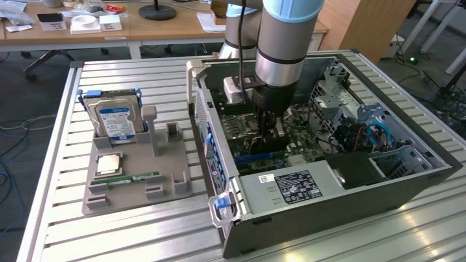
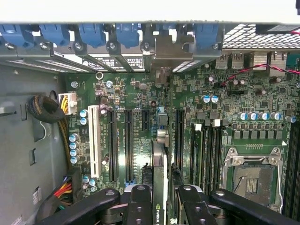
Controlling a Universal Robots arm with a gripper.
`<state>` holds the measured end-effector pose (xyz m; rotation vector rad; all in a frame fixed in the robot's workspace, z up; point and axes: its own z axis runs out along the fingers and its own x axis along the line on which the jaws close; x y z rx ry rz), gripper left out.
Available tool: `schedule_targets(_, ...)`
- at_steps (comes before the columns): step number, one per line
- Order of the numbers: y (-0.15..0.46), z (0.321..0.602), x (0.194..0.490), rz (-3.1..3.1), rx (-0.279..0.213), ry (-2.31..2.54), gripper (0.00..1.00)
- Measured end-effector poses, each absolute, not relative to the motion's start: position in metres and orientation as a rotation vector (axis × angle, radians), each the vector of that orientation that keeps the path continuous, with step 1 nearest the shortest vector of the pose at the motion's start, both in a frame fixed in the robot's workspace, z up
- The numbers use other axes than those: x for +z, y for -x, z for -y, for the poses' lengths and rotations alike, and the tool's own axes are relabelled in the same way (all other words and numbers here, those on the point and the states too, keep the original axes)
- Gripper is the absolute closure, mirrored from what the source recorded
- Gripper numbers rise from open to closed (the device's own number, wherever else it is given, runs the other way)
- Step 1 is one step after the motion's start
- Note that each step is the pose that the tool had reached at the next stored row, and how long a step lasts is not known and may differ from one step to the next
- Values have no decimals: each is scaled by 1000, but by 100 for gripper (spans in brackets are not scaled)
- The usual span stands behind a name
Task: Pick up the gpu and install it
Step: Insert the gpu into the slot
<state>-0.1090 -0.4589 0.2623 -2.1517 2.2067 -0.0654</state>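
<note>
Gripper [image 1: 268, 126] is clamping the gpu [image 2: 159, 164] edge-on inside the open computer case [image 1: 313, 213], right over the motherboard [image 2: 126, 89].

From beside the table, the arm is reaching straight down into the case. The claw is closed on the card's upper edge with the fingers [image 2: 138, 206] pressing on either face, so the card is hanging upright with its connector edge facing the board. The card is running lengthwise along the long expansion slots [image 2: 127, 145], between two of them, with its far end pointing at the rear bracket openings. That's probably so it meets a slot squarely. Can't tell if it's touching or seated in a slot. On the exterior view's left, the grey parts holder [image 1: 109, 199] is carrying the hard drive [image 1: 117, 121] and the memory stick [image 1: 135, 177], well apart from the case.
</note>
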Motion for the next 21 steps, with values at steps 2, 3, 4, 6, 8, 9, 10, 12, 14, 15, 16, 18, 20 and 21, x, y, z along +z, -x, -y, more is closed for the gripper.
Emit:
schedule_targets(2,109,459,262,-2206,-66,2152,74)
schedule_targets(3,109,459,262,-2206,-66,2152,74)
schedule_targets(4,109,459,262,-2205,-67,2151,74)
schedule_targets(6,110,459,262,-2202,-71,2151,74)
schedule_targets(8,110,459,261,-2200,-74,2150,74)
schedule_targets(9,110,459,261,-2199,-74,2150,74)
schedule_targets(10,111,459,261,-2199,-74,2150,74)
schedule_targets(12,111,459,261,-2199,-75,2149,74)
schedule_targets(14,112,459,261,-2198,-77,2149,74)
schedule_targets(15,112,459,261,-2196,-78,2149,74)
schedule_targets(16,112,459,261,-2195,-79,2149,74)
schedule_targets(18,112,459,260,-2192,-82,2149,74)
schedule_targets(20,113,459,260,-2191,-84,2149,74)
schedule_targets(21,113,459,260,-2190,-85,2149,74)
